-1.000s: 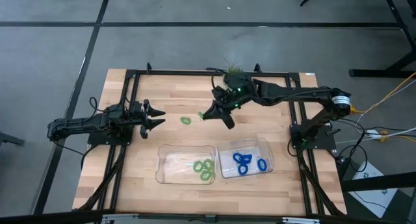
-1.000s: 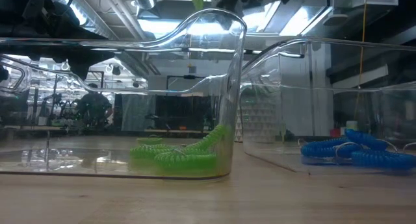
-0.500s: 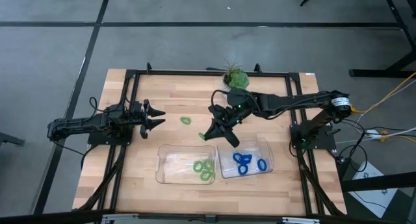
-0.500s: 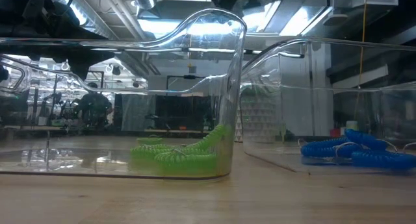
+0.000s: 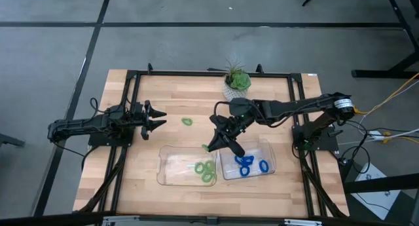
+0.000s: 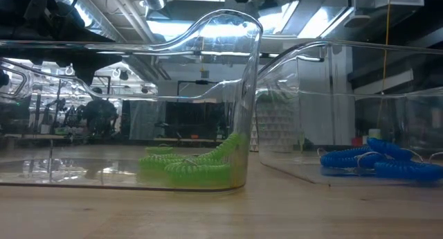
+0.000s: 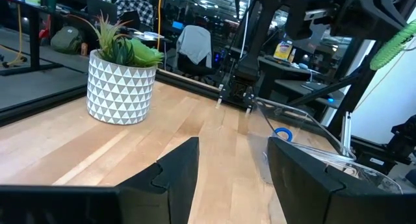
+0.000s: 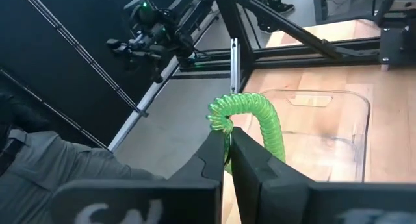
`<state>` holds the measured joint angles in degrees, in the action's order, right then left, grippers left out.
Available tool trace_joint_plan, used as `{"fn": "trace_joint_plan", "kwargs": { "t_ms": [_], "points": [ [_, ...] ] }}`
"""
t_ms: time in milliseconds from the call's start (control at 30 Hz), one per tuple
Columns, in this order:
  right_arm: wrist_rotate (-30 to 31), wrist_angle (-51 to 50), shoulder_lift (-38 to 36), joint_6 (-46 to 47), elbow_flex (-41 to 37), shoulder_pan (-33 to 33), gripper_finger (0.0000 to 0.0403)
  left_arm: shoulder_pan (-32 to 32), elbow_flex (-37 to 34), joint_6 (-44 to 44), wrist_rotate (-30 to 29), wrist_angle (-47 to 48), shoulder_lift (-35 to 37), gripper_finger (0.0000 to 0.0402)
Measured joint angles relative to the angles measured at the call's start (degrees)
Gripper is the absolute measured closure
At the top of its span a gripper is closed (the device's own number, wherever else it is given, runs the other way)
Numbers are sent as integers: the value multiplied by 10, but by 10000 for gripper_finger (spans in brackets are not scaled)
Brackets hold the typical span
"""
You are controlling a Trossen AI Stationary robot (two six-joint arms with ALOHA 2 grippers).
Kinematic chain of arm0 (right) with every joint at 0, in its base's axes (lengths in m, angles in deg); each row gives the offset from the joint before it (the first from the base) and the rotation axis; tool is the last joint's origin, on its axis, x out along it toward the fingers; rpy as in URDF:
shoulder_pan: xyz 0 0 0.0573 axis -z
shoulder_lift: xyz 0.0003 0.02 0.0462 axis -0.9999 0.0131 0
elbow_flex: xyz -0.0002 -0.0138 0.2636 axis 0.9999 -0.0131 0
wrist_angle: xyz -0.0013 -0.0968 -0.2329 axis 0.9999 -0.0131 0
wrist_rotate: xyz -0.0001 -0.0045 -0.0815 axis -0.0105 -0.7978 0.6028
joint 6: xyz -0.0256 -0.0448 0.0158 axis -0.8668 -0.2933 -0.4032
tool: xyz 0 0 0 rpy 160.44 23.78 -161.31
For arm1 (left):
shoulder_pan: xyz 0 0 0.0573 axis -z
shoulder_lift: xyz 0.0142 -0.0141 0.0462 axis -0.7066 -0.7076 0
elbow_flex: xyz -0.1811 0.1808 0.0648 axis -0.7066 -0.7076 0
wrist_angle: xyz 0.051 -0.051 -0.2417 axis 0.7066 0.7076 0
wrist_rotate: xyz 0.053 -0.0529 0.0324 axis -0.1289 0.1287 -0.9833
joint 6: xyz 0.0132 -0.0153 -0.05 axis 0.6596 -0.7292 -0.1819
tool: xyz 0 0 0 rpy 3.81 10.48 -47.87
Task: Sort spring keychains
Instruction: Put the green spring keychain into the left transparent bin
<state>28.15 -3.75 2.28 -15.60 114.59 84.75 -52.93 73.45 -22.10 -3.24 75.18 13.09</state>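
Note:
My right gripper (image 5: 214,145) is shut on a light green spring keychain (image 8: 252,115) and hovers over the gap between two clear trays. The left tray (image 5: 171,152) holds several green keychains (image 5: 205,169), which also show in the low view (image 6: 190,167). The right tray (image 5: 264,147) holds blue keychains (image 5: 249,164) lying on its floor (image 6: 379,163). One more green keychain (image 5: 187,121) lies flat on the wood, just off my open left gripper (image 5: 156,117), which waits at the table's left side (image 7: 234,169). My right gripper pinches the green keychain between its two fingers, by one end of the coil (image 8: 222,123). The fingers come slanting down toward the table's near left. The coil arches out beyond the fingertips (image 8: 229,141), lifted clear above the left tray's rim (image 5: 208,147).
A potted plant in a white patterned pot (image 5: 237,80) stands at the far middle of the table (image 7: 120,74). A black frame (image 5: 131,75) runs along the table's edges. Bare wood lies between the trays and the plant.
My right gripper, still shut on the green keychain, has travelled from beside the plant toward the table's near edge and now hangs over the trays. The keychain went with it, lifted clear. The left arm has kept still.

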Motion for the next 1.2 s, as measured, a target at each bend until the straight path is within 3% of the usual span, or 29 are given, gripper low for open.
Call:
{"fn": "trace_joint_plan", "kwargs": {
  "t_ms": [533, 1200],
  "points": [
    [20, -19, 14, -5, -14, -3, 386, 0, 0, 0, 0, 0, 0, 224],
    [18, -31, 116, -5, -16, -26, 386, 0, 0, 0, 0, 0, 0, 224]
  ]
}}
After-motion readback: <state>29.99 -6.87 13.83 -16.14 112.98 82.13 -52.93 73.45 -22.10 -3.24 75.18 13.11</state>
